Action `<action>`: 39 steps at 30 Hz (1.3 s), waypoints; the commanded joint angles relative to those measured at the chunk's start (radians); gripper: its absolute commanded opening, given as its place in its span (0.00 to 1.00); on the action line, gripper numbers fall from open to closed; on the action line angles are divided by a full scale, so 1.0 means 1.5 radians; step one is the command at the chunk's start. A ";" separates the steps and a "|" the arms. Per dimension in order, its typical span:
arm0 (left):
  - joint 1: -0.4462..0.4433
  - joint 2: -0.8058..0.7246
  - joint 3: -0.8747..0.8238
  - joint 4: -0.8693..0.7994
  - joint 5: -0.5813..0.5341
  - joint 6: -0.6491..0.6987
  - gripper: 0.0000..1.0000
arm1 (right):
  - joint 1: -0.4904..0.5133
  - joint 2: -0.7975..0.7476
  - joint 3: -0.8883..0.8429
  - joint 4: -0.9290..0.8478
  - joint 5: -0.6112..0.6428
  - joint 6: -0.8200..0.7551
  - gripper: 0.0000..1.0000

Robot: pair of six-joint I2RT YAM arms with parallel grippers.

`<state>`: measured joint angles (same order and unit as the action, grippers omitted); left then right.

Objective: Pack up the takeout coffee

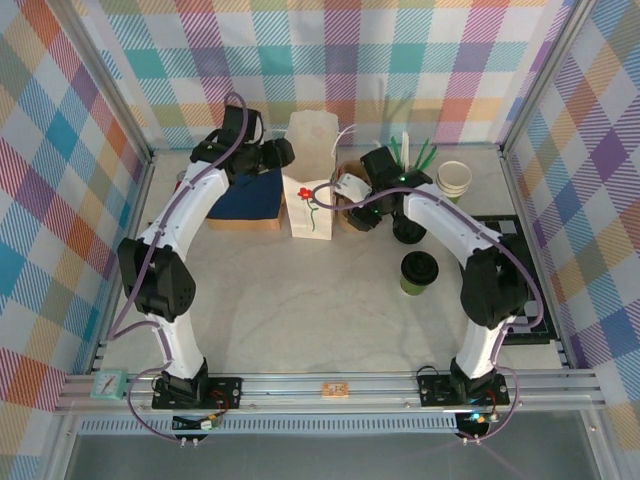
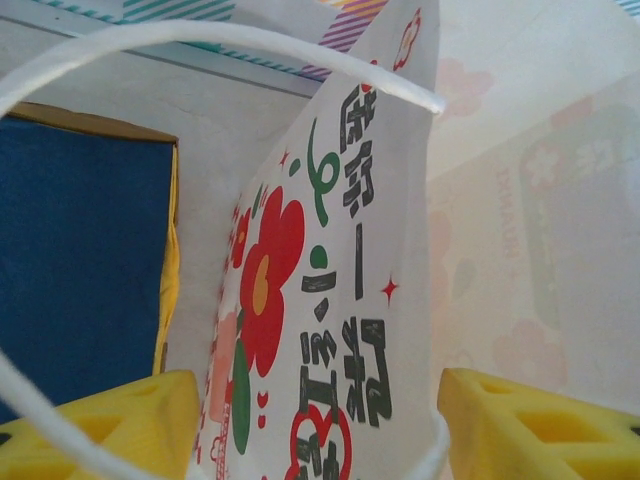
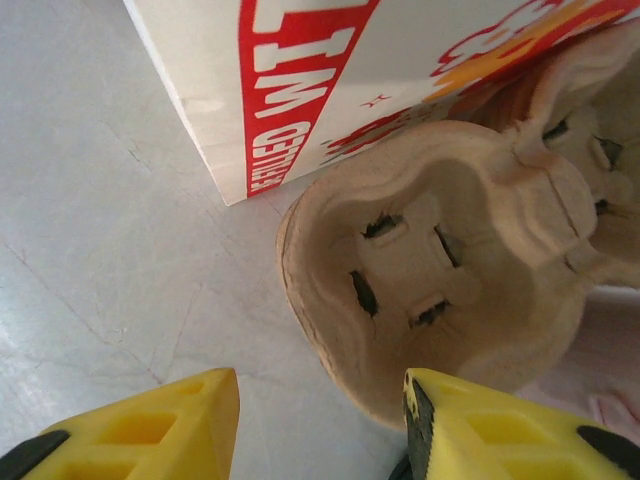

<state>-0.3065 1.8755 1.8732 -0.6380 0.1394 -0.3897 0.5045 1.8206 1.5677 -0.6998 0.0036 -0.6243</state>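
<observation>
The coffee cup (image 1: 418, 271), green with its black lid on, stands upright on the table (image 1: 300, 310) at the right. It is nearer than the white paper bag (image 1: 308, 178) and well apart from it, just left of the right arm's elbow, and neither gripper touches it. The bag stands upright at the far middle of the table, with a blue pad (image 1: 245, 196) just to its left and a stack of lidless cups (image 1: 453, 180) farther off to its right. The left gripper (image 1: 274, 153) is up at the bag's top left edge. In the left wrist view its yellow fingers (image 2: 100, 425) stand apart, with a printed fold of the bag and the white handle (image 2: 250, 38) between them; I cannot tell whether they press on the paper. The right gripper (image 1: 350, 192) is well above the table beside the bag's right side. Its fingers (image 3: 150, 430) are spread over bare table, and the right-hand one is above the rim of a moulded cardboard cup tray (image 3: 430, 270) that lies against the foot of the bag.
</observation>
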 commanded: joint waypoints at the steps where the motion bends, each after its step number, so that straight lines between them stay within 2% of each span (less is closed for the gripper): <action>1: -0.006 0.018 0.036 -0.041 -0.010 0.020 0.60 | 0.005 0.028 0.029 -0.014 -0.020 -0.039 0.47; 3: -0.009 0.021 0.044 -0.045 -0.012 0.026 0.57 | 0.007 0.043 0.034 -0.014 -0.017 -0.047 0.47; 9: -0.012 0.045 0.083 -0.066 -0.032 0.040 0.38 | 0.015 0.074 0.044 -0.007 -0.023 -0.058 0.44; 13: -0.012 0.064 0.125 -0.086 -0.050 0.050 0.30 | 0.020 0.095 0.060 -0.002 -0.014 -0.059 0.43; 17: -0.012 0.079 0.154 -0.100 -0.060 0.058 0.27 | 0.025 0.113 0.080 -0.008 -0.003 -0.062 0.42; 23: -0.011 0.085 0.168 -0.111 -0.073 0.064 0.26 | 0.027 0.134 0.102 -0.005 0.007 -0.068 0.34; 28: -0.009 0.083 0.169 -0.112 -0.077 0.064 0.30 | 0.030 0.149 0.119 -0.016 0.017 -0.075 0.26; 30: -0.008 0.081 0.170 -0.113 -0.078 0.063 0.32 | 0.030 0.152 0.121 -0.018 0.016 -0.075 0.26; 33: -0.006 0.074 0.169 -0.114 -0.082 0.062 0.41 | 0.032 0.154 0.120 -0.017 0.016 -0.075 0.26; 39: -0.005 0.051 0.161 -0.108 -0.078 0.061 0.61 | 0.039 0.154 0.124 -0.019 0.022 -0.074 0.12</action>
<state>-0.3180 1.9911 2.0975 -0.7876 0.0315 -0.3004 0.5468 2.0415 1.7187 -0.7116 0.0441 -0.7208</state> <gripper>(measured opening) 0.599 0.136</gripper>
